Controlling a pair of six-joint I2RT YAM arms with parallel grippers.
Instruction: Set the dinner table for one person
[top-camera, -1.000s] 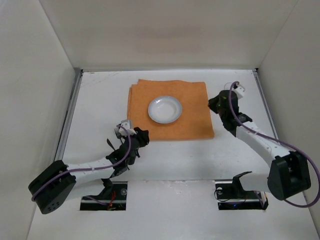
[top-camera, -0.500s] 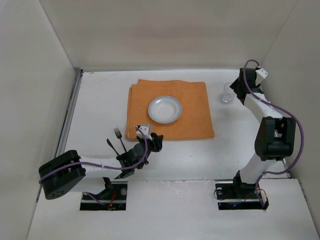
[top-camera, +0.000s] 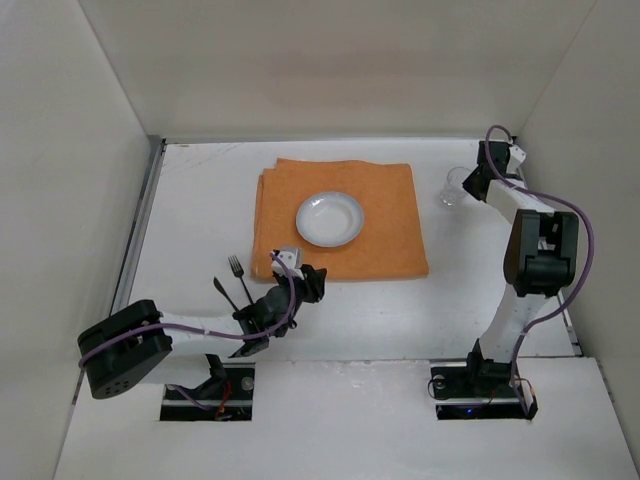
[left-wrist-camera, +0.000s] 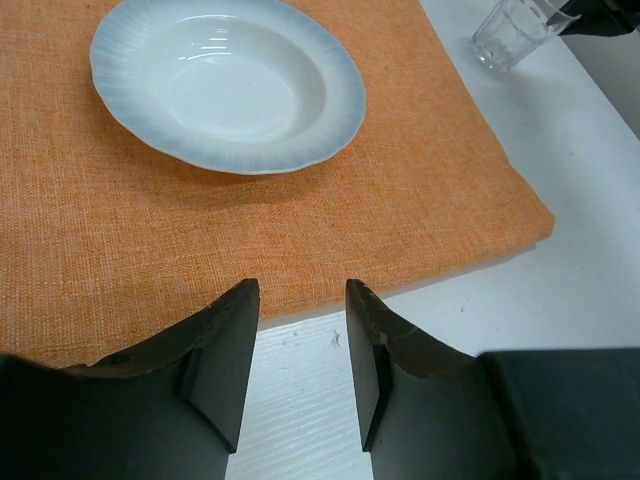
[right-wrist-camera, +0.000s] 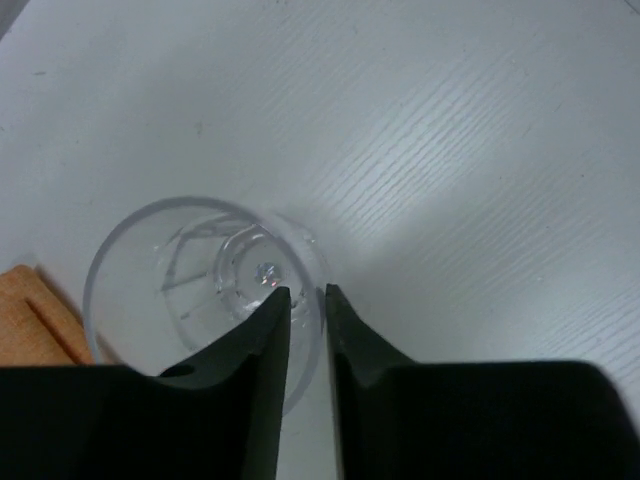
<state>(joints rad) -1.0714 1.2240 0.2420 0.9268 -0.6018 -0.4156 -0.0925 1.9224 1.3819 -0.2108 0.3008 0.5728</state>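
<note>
On the white dinner table (top-camera: 200, 220) lies an orange placemat (top-camera: 390, 200) with a white bowl-like plate (top-camera: 330, 219) on it. A clear glass (top-camera: 453, 188) stands upright on the table off the mat's far right corner. My right gripper (top-camera: 466, 186) is at its rim. In the right wrist view one finger is inside the glass (right-wrist-camera: 150, 270) and one outside, with the gripper (right-wrist-camera: 306, 292) closing on the wall. My left gripper (left-wrist-camera: 301, 288) hangs open and empty over bare table just before the mat's near edge (left-wrist-camera: 150, 230).
A fork (top-camera: 238, 275) and a dark utensil (top-camera: 224, 293) lie side by side on the table left of the left gripper (top-camera: 312, 280). White walls close in the table on the left, back and right. The glass stands near the right wall.
My right arm swung from the mat's right edge to the far right, stood off the glass, then began to close on its rim. My left gripper moved right, away from the fork, to the mat's near edge.
</note>
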